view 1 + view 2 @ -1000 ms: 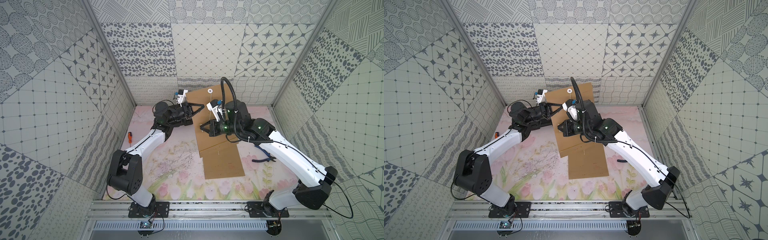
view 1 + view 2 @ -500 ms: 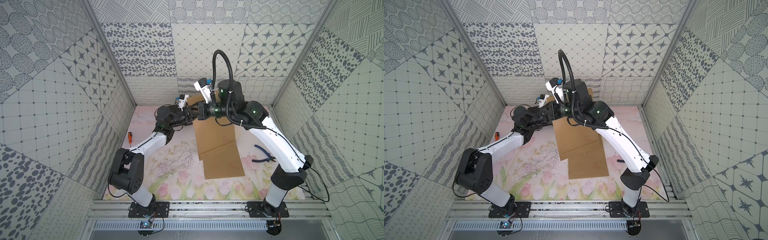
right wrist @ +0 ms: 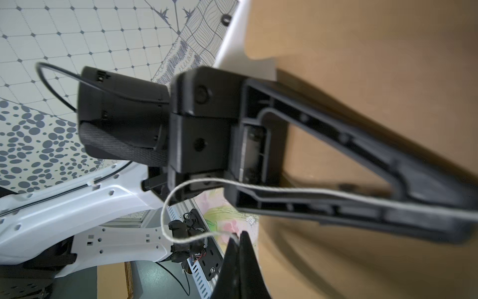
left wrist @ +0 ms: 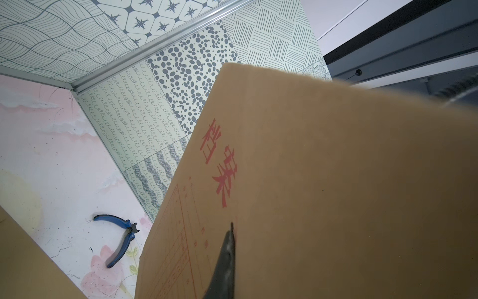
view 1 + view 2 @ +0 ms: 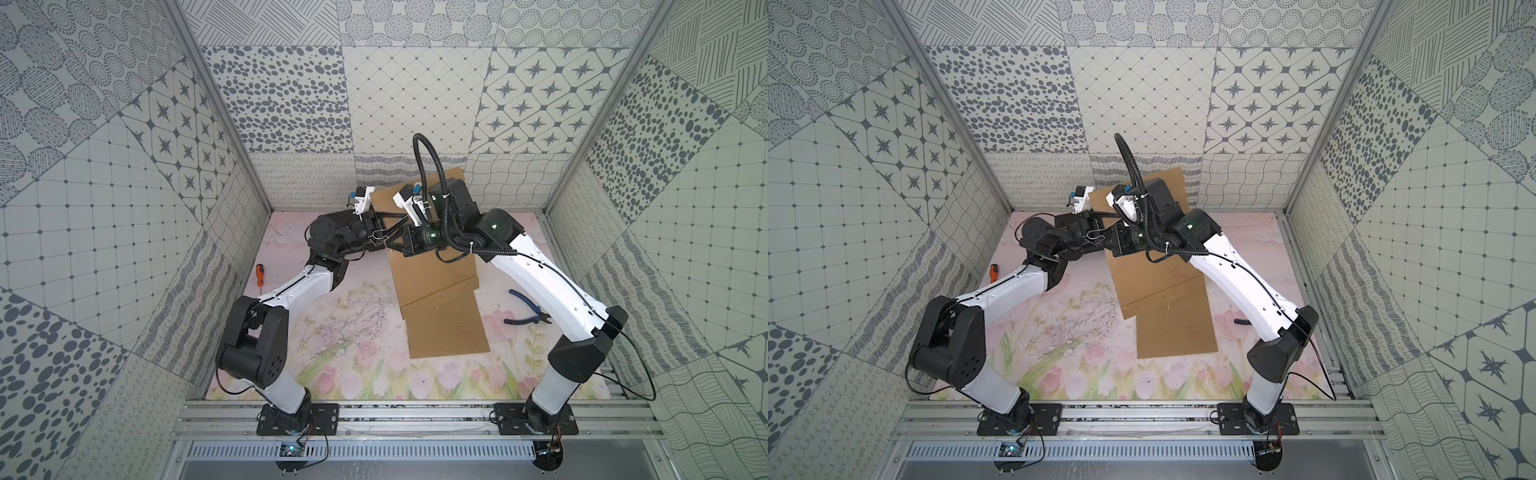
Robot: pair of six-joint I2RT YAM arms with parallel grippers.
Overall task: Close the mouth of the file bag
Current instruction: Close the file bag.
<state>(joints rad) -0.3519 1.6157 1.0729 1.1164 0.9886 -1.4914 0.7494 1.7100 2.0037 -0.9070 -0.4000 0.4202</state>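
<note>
The brown file bag [image 5: 432, 270] rests its near part on the mat, and its far end [image 5: 455, 176] is raised toward the back wall. The red-printed face of the file bag [image 4: 310, 181] fills the left wrist view. My left gripper [image 5: 404, 216] is shut on the raised part's left edge, with one finger [image 4: 227, 259] flat against the paper. My right gripper [image 5: 388, 246] sits just in front of the left one, shut on the bag's white string [image 3: 168, 207]. The string loops past the left gripper's fingers [image 3: 336, 160]. The right wrist hides the bag's mouth.
A second brown sheet [image 5: 449, 332] lies flat under the bag's near end. Blue pliers [image 5: 525, 309] lie right of it, under the right arm. An orange-handled screwdriver [image 5: 259, 274] lies by the left wall. Patterned walls close in on three sides.
My right gripper has circled with the string: from over the bag, up to the back beside the left gripper, then down in front of it. The left gripper has kept its hold.
</note>
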